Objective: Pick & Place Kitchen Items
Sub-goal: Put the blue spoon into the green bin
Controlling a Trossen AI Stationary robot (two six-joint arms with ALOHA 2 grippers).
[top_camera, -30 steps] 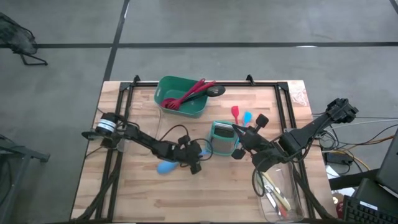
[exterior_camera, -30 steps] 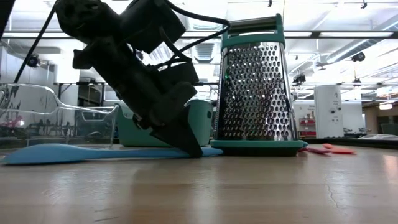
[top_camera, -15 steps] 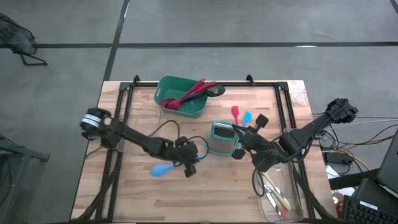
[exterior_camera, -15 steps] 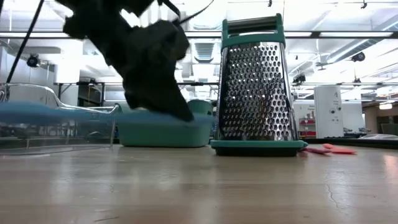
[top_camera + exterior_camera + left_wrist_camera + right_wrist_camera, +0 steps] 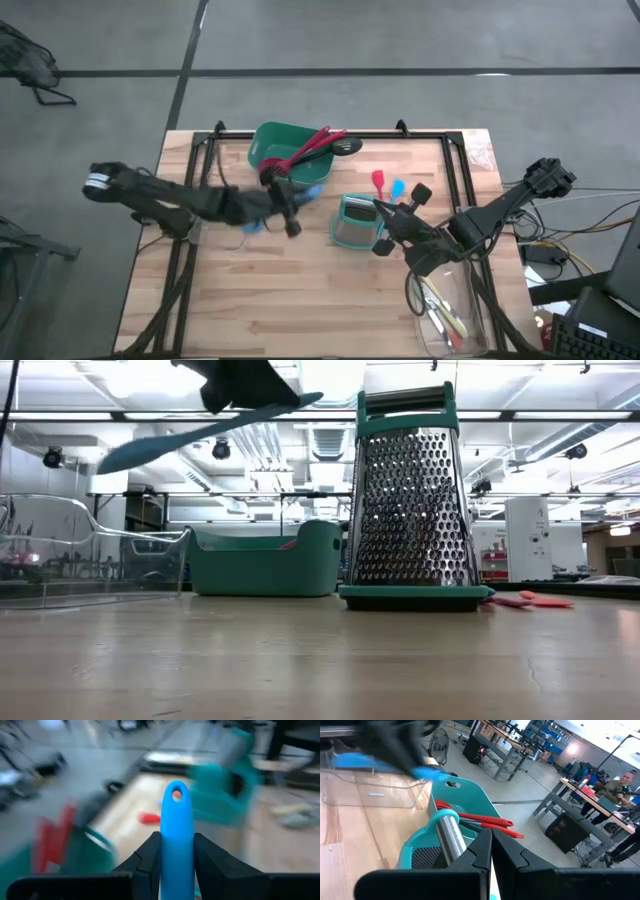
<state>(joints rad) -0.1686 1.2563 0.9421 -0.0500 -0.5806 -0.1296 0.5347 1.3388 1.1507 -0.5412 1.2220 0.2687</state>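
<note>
My left gripper [image 5: 288,204] is shut on a blue spoon [image 5: 200,428], high above the table by the near side of the green tub [image 5: 295,158]. In the tub lie red spoons [image 5: 312,147] and a black slotted spoon [image 5: 347,146], their handles resting on its rim. Small red [image 5: 378,181] and blue [image 5: 398,188] spatulas lie flat behind the teal grater [image 5: 354,222]. My right gripper [image 5: 490,851] is shut with nothing between its fingers, above the grater's right side next to its metal handle [image 5: 448,836]. I cannot tell whether it touches the grater. My left gripper pinches the blue spoon's handle [image 5: 176,827] between its two fingers [image 5: 150,854], which lie on either side of it. The handle's holed end [image 5: 176,795] sticks out past the fingertips. The spoon is lifted clear and tilted, its bowl end [image 5: 118,457] the lower one.
A clear tray [image 5: 90,550] stands at the table's left. Another clear tray [image 5: 452,312] at the near right holds pale-handled tools. The grater stands upright mid-table. Bare wood lies along the near edge.
My left gripper has risen steeply from the table and gone toward the far edge and the green tub, tipping from pointing steeply down toward level. The blue spoon, which lay flat on the wood, has come up with it and hangs tilted, clear of the table.
</note>
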